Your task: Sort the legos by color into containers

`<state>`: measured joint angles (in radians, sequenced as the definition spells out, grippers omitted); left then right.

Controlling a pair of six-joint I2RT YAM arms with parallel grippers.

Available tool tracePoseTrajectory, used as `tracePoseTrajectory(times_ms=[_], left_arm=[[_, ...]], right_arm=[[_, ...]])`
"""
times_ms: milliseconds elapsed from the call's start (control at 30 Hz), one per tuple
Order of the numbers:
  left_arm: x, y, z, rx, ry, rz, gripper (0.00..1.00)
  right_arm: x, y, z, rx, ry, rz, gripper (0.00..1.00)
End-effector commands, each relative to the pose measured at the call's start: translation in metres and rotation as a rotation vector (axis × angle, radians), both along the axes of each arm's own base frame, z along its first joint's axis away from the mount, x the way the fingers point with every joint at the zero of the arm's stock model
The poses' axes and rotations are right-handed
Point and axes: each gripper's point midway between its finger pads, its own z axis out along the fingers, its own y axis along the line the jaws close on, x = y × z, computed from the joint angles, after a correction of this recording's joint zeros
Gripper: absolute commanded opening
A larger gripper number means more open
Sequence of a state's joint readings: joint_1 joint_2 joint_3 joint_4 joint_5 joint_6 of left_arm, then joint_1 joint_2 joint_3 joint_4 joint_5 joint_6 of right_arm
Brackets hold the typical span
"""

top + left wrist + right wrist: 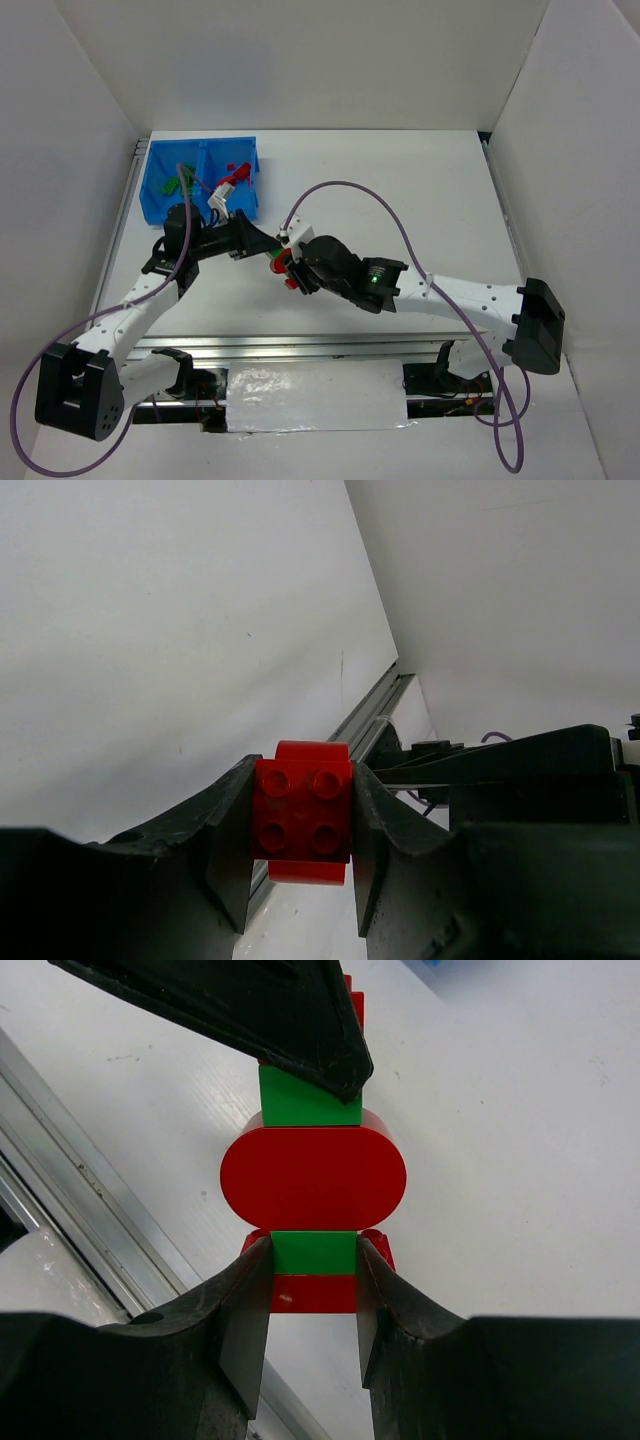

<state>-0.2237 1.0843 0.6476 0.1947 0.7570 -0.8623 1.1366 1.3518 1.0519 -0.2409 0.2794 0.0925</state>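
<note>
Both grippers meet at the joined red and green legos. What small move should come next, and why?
Probably pull the left gripper gently away from the right gripper. Each is closed on one end of the lego stack, which mixes red and green, so the pieces must be separated before sorting.

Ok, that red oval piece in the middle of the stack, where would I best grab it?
Probably by its two rounded ends: the red oval piece sticks out past the green bricks next to it, so only those ends are free. Come in from the sides, across the stack; the right fingers and left fingers hold the stack's two ends.
</note>
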Motion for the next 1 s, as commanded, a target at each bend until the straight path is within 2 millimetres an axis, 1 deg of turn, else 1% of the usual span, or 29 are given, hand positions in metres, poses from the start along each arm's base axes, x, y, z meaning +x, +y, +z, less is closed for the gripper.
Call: tracePoseTrajectory(times_ms=[0,67,133,167,200,267,300,367,400,500,567,700,767,800,833,867,900,933,967], left_arm=[[-0.014,-0.010,0.025,-0.054,-0.084,-0.076,0.00],[-0.013,-0.009,0.026,-0.054,-0.089,-0.062,0.00],[-0.010,-0.007,0.027,-0.051,-0.089,-0.039,0.00],[-0.010,-0.006,0.028,-0.049,-0.095,-0.032,0.00],[-0.009,-0.006,0.029,-0.048,-0.095,-0.023,0.00],[-0.006,-0.003,0.032,-0.043,-0.107,0.005,0.00],[-0.004,-0.002,0.033,-0.042,-0.108,0.019,0.00],[-0.002,-0.001,0.034,-0.038,-0.113,0.037,0.00],[-0.001,0.000,0.034,-0.034,-0.108,0.047,0.00],[0.006,0.003,0.032,-0.024,-0.099,0.088,0.00],[0.010,0.005,0.030,-0.017,-0.094,0.111,0.00],[0.015,0.006,0.028,-0.008,-0.088,0.128,0.00],[0.018,0.006,0.029,-0.008,-0.090,0.133,0.00],[0.018,0.006,0.029,-0.009,-0.089,0.131,0.00],[0.019,0.006,0.034,-0.015,-0.097,0.132,0.00],[0.018,0.006,0.036,-0.018,-0.104,0.129,0.00],[0.018,0.005,0.038,-0.022,-0.111,0.125,0.00],[0.017,0.005,0.044,-0.029,-0.122,0.124,0.00],[0.016,0.005,0.046,-0.031,-0.130,0.123,0.00]], right_arm=[[0.008,0.012,0.027,0.121,-0.049,-0.033,0.11],[0.007,0.010,0.029,0.143,-0.049,-0.032,0.13],[0.006,0.010,0.031,0.158,-0.046,-0.029,0.25],[0.007,0.006,0.031,0.163,-0.046,-0.040,0.38],[0.007,0.005,0.032,0.167,-0.050,-0.046,0.54],[0.007,0.003,0.034,0.177,-0.053,-0.045,0.57],[0.007,0.003,0.035,0.182,-0.052,-0.046,0.60],[0.007,0.001,0.036,0.187,-0.052,-0.052,0.64],[0.008,0.000,0.036,0.190,-0.052,-0.056,0.68],[0.009,-0.003,0.035,0.190,-0.048,-0.066,0.72],[0.009,-0.006,0.038,0.208,-0.044,-0.070,0.74],[0.009,-0.013,0.051,0.268,-0.040,-0.081,0.85],[0.012,-0.024,0.063,0.323,-0.031,-0.116,0.91],[0.013,-0.025,0.068,0.359,-0.015,-0.107,0.98],[0.021,-0.039,0.073,0.417,0.012,-0.151,1.00],[0.026,-0.045,0.075,0.456,0.039,-0.166,1.00],[0.022,-0.044,0.080,0.511,0.083,-0.128,1.00],[0.031,-0.060,0.079,0.576,0.130,-0.181,1.00],[0.029,-0.063,0.078,0.612,0.158,-0.171,1.00]])
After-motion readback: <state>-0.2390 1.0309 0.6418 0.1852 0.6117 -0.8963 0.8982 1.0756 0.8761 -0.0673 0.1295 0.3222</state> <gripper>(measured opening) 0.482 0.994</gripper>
